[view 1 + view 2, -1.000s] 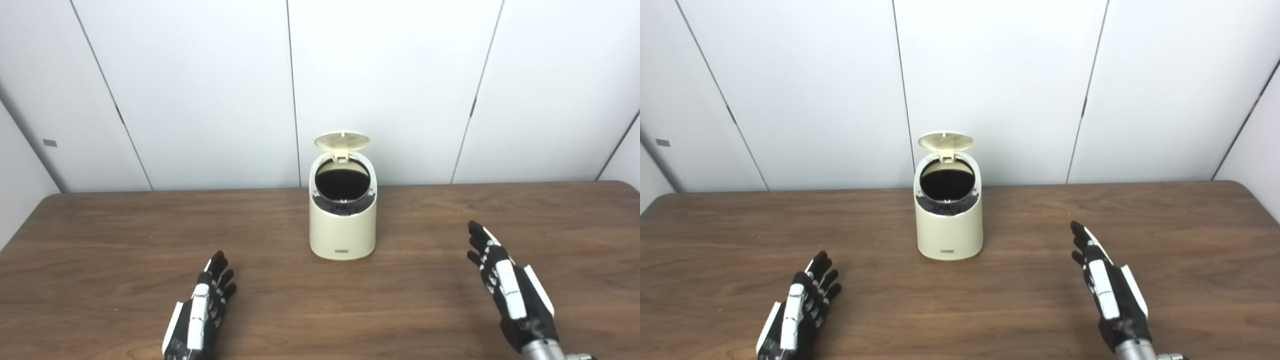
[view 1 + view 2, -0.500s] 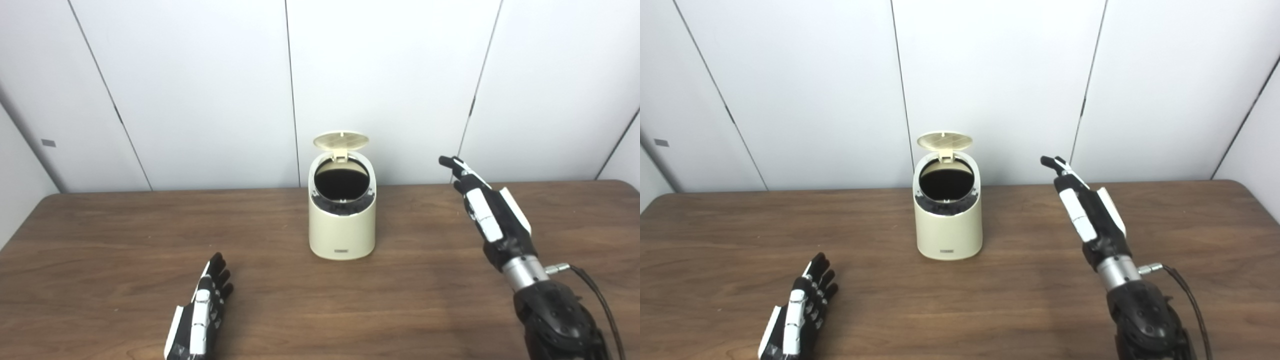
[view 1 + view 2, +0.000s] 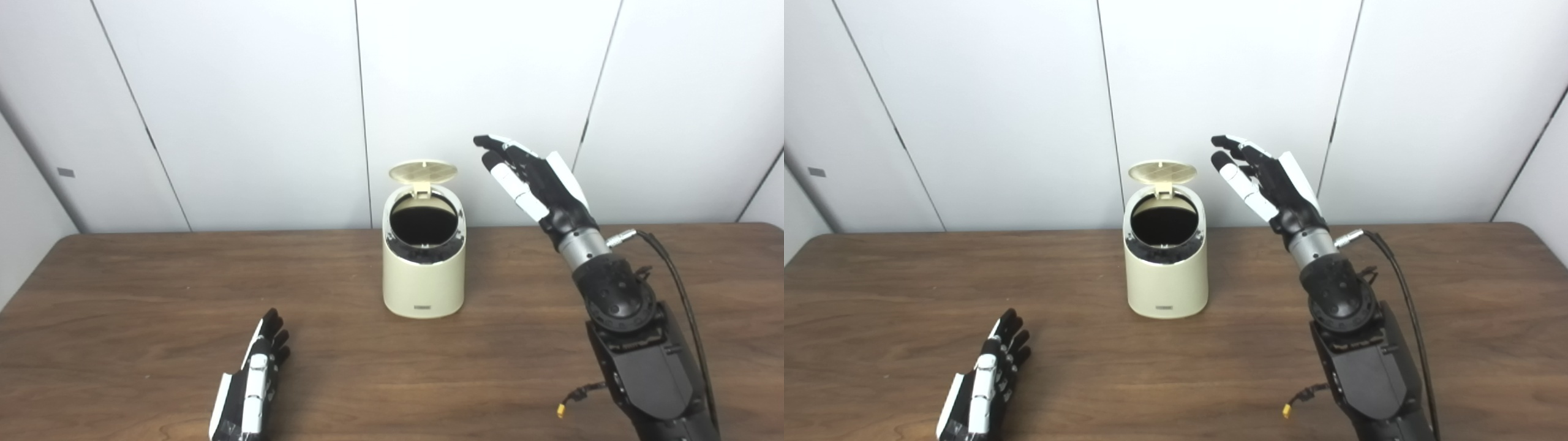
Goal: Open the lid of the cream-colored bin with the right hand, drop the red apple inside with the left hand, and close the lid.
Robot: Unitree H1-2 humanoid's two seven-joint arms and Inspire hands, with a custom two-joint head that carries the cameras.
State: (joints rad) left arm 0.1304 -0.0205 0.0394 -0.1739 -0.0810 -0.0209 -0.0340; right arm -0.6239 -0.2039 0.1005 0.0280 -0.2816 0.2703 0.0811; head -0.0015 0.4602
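Apple is in neither view, probably already inside the bin; nearest, the left hand (image 3: 248, 392) is held on edge above the brown table (image 3: 122, 306), fingers together, holding nothing; further, the cream-colored bin (image 3: 424, 278) stands at mid-table with its lid (image 3: 424, 172) upright; the right hand (image 3: 533, 180), fingers apart and empty, hovers beside the lid; closing seems the step, needing a push forward and down; behind are white wall panels (image 3: 245, 92).
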